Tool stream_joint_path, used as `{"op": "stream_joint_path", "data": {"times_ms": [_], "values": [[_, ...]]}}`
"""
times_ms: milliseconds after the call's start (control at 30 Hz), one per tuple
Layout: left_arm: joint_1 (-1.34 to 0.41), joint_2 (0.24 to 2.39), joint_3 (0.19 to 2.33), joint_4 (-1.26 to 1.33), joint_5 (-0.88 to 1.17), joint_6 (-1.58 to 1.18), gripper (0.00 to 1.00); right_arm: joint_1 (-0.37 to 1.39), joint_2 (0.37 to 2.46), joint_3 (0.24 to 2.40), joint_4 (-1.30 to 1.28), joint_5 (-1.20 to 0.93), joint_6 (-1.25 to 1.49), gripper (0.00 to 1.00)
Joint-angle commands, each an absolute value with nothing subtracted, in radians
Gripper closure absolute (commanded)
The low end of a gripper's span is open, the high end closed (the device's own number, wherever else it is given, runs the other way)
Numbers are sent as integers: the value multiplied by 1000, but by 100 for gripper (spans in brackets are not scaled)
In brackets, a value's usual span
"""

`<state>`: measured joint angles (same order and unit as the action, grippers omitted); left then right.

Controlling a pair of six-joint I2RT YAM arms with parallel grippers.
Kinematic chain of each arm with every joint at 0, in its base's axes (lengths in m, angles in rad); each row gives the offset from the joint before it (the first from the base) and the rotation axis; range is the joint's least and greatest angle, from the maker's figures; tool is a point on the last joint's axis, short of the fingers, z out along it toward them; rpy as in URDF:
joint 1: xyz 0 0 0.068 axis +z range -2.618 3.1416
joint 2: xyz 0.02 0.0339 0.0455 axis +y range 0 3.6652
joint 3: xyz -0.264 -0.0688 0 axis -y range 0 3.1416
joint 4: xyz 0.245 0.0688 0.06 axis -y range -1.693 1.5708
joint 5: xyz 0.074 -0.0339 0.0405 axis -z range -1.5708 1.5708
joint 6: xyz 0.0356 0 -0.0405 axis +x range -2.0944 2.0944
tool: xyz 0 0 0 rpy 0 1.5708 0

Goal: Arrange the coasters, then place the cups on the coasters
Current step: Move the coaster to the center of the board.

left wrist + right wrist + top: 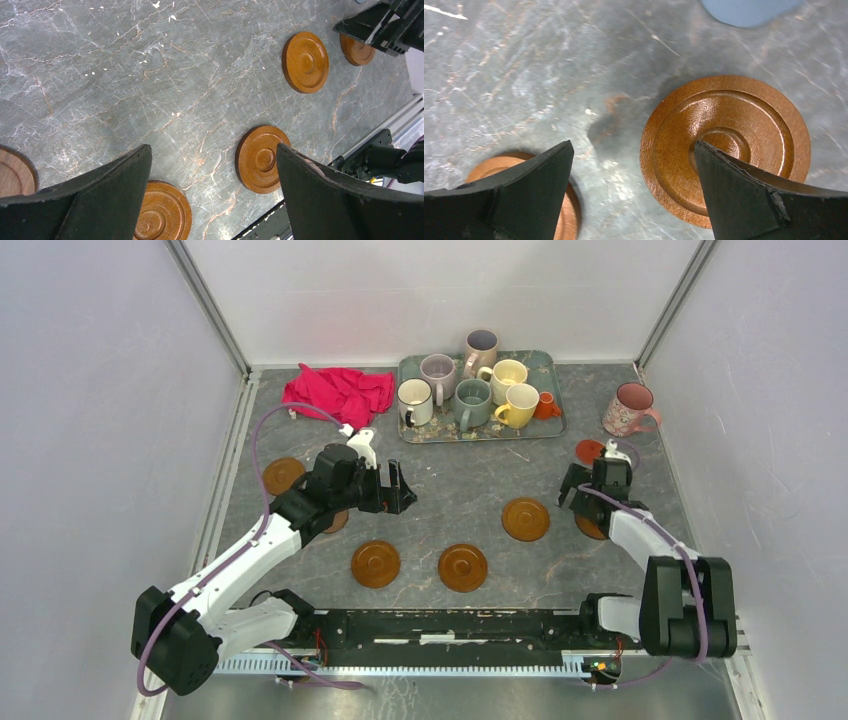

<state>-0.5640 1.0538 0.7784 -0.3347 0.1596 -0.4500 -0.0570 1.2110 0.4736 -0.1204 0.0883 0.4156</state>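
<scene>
**Desk [460, 475], grey veined top. Contents, near to far:**

- Near-left amber coaster [375, 564] and near-centre amber coaster [462, 567]: flat, side by side, apart, just beyond the arm bases.
- Mid-right amber coaster [526, 519]: flat, a little farther back, nothing on it.
- Half-hidden amber coaster [337, 523]: partly covered by the left arm.
- Left end effector [402, 488]: jaws spread wide, holding nothing, above bare desk.
- Right end effector [634, 145]: jaws spread wide, holding nothing, low over the right-side amber coaster [724, 130]. One finger overlaps the coaster in the wrist view; whether it touches cannot be told.
- Red coaster [749, 7]: cut off and looking blue at the edge of the right wrist view, just beyond that amber coaster.
- Far-left amber coaster [283, 476]: alone near the left wall.
- That same red coaster [587, 451]: just beyond the right end effector.
- Pink floral mug [628, 410]: upright on the desk, right of the tray, apart from it.
- Teal tray [548, 428]: carries the cream mug [415, 402], grey-green mug [472, 405], yellow mug [518, 406], tiny orange cup [546, 406], mauve mug [438, 374], pale yellow mug [506, 375] and tall mauve mug [481, 348], all upright and crowded together.
- Red cloth [338, 390]: crumpled, left of the tray.
</scene>
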Motion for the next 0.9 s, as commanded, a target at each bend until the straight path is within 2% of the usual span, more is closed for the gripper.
{"op": "stream_joint_path", "data": {"times_ms": [0, 300, 867], "values": [[-559, 1046, 783, -310, 154, -405, 0, -6, 1314, 570, -86, 25, 437, 2], [-557, 1048, 786, -311, 161, -406, 0, 55, 1518, 718, -35, -21, 446, 2], [-554, 1051, 787, -311, 162, -405, 0, 101, 1591, 797, -22, -14, 450, 2]]}}
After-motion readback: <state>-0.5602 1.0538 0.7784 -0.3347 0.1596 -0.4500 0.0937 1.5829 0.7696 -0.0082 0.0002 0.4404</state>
